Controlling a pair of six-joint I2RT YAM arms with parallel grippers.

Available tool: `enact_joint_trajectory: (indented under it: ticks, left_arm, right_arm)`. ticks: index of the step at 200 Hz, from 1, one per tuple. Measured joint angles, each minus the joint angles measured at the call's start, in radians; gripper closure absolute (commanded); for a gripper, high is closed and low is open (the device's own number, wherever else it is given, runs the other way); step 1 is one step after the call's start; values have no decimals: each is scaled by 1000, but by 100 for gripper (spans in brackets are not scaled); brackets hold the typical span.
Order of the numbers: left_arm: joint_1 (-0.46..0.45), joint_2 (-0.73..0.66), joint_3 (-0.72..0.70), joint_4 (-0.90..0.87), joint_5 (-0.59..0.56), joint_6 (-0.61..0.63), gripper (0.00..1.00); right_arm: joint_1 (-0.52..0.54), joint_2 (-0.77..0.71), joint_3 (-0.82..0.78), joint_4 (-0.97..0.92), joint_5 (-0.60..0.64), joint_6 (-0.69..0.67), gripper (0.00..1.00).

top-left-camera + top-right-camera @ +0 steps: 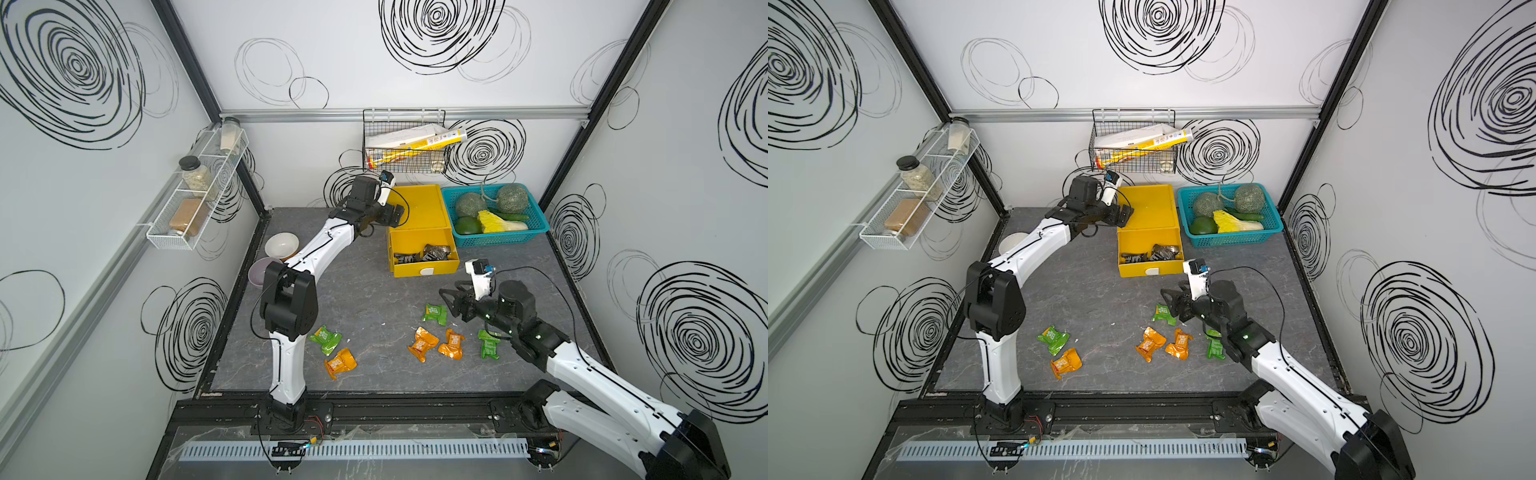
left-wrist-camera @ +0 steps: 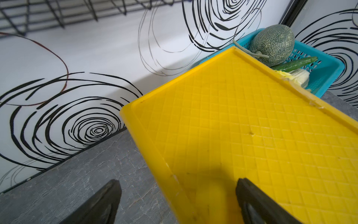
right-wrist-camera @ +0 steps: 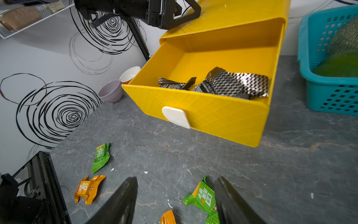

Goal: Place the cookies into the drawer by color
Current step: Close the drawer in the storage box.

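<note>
Standing at rear: the drawer (image 1: 417, 205), a yellow cabinet on the grey table (image 1: 365, 299), just beside the teal basket (image 1: 498, 240) of vegetables.
Top drawer (image 3: 222, 120): open towards the front, with a white tab handle (image 3: 176, 117) in the middle of its face.
Black cookies (image 3: 232, 82): crinkled foil packets lying inside the top drawer; the count is unclear.
Green cookie 1 (image 3: 203, 197): on the table well below the right gripper's fingers, clear of both.
Green cookie 2 (image 1: 326, 338): on the table near the left arm's upright link.
Green cookie 3 (image 1: 488, 347): on the table, partly covered by the right arm.
Orange cookie 1 (image 1: 340, 363): just beside green cookie 2, on the near side.
Orange cookie 2 (image 1: 423, 344): mid-table, just beside orange cookie 3 (image 1: 452, 344).
Left gripper (image 2: 178, 180): fingers spread wide and holding nothing. One is over the cabinet's top and the other over the table beside its edge; whether either touches cannot be told.
Right gripper (image 3: 176, 179): fingers apart, well above the table, clamped on nothing.
Bowls: white bowl (image 1: 281, 245) and greyish bowl (image 1: 259, 270), at the table's left edge.
</note>
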Motion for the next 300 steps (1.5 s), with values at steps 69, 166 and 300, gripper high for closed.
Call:
enact_joint_trajectory:
  ticks: [69, 166, 300]
  left_arm:
    - [4, -8, -21, 27, 8, 0, 1]
    - [5, -9, -26, 32, 8, 2, 1]
    - [5, -11, -31, 39, 11, 3, 1]
  right_arm:
    - [33, 162, 84, 69, 98, 35, 37]
    - [34, 305, 167, 109, 206, 44, 60]
    - [37, 557, 362, 183, 278, 10, 65]
